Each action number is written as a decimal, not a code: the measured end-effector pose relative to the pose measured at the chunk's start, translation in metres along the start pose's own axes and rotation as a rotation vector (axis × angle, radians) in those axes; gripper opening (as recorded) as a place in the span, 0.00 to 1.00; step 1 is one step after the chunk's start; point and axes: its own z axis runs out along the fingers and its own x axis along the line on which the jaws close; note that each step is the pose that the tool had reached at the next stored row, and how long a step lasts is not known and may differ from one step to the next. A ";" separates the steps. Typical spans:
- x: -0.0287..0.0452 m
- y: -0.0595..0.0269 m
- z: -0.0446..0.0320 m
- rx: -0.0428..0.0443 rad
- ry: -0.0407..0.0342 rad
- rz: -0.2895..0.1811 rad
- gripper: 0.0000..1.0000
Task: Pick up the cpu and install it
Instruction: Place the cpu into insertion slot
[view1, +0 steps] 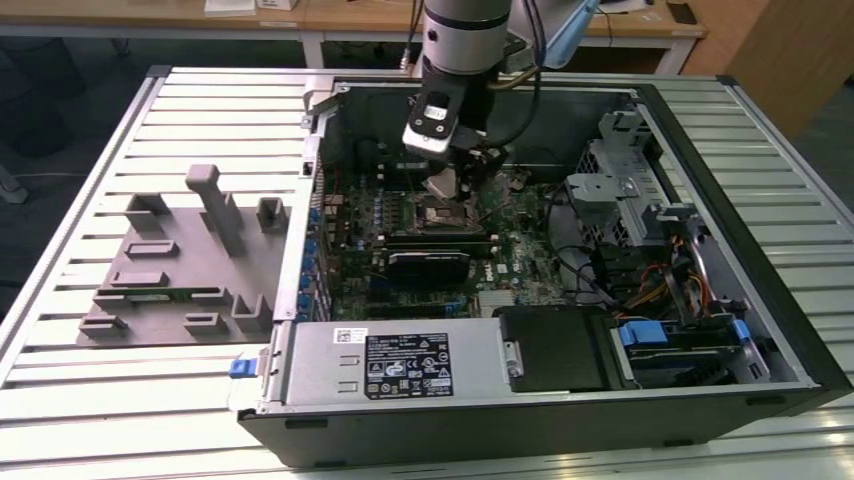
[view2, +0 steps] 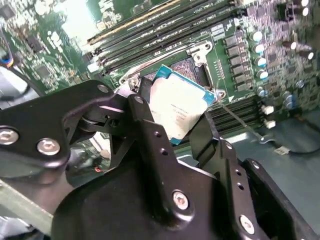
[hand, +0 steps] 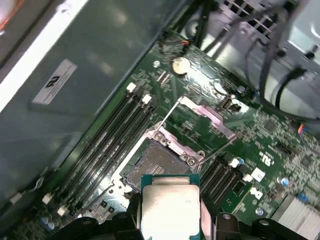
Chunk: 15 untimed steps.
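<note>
Your tool (view2: 172, 120) is closed to the width of the cpu (view2: 180, 107), with one black finger (view2: 145, 107) on each of two opposite edges. The grip on the thin rim leaves both the silver lid and the underside free, which is what a part that must drop flat into a seat needs. In the first wrist view the cpu (hand: 171, 205) shows its pale lid facing up, framed by its green rim.

Just past the chip lies the open socket (hand: 155, 167). Its metal hold-down frame (hand: 207, 117) is swung back, so the dark contact field is bare and ready to take the part. As far as these views let you judge, the cpu hangs close over the socket's near edge and is not seated. It looks slightly tilted against the board in the second wrist view.

Long dark memory slots (hand: 115, 145) run alongside the socket, near enough to leave the fingers little room on that side.

Take the exterior view as your dial, centred on the socket (view1: 441, 212). The arm comes in from twelve o'clock, and the tool (view1: 447, 185) stands almost straight over the socket. A black block (view1: 427, 265) sits at six o'clock on the board. Beyond it, also toward six, the silver power supply (view1: 387, 365) closes off the case (view1: 781, 330). Well apart at nine o'clock, outside the case, a grey holder plate (view1: 174, 270) with upright blocks lies on the slatted surface (view1: 120, 410).
</note>
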 end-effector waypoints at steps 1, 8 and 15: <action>0.0000 0.0000 0.0001 0.0001 -0.0004 0.018 0.55; 0.0000 0.0000 0.0005 0.0005 -0.0035 0.146 0.55; 0.0000 0.0000 0.0013 0.0008 -0.0067 0.273 0.55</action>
